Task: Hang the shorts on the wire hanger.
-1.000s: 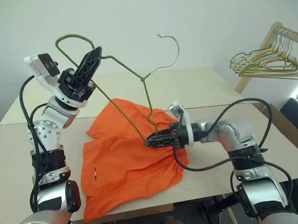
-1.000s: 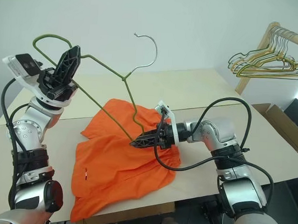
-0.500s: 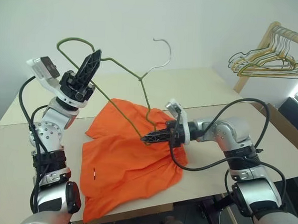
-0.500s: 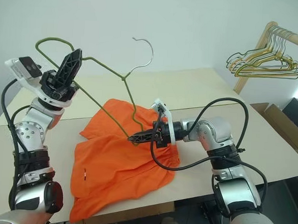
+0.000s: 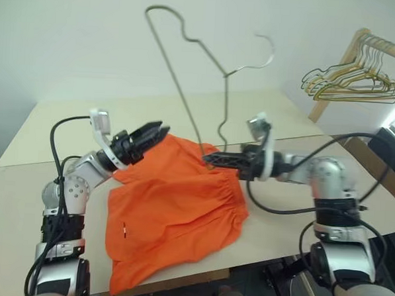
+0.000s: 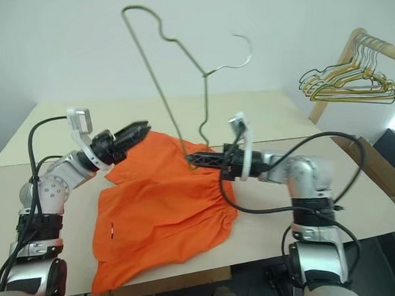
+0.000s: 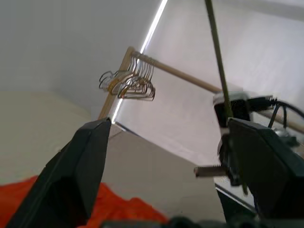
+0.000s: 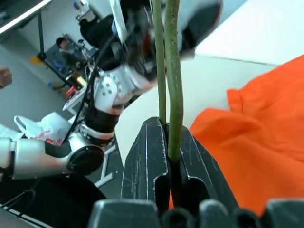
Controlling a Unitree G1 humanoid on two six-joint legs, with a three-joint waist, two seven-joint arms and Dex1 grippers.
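Above shorts [image 5: 174,206], left gripper [image 5: 150,133] apparently released hanger [image 5: 188,68].

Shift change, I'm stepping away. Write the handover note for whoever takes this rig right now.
Left gripper: open, empty, low over the shorts' far left edge.
Right gripper: shut on the hanger, pinching its wire at a bottom corner; hanger stands on end above the shorts, hook out to the right.
Shorts: flat on the table, near edge drooping over the front.
Done: hanger picked up, held by the right gripper alone.
Left: thread the shorts onto the hanger.
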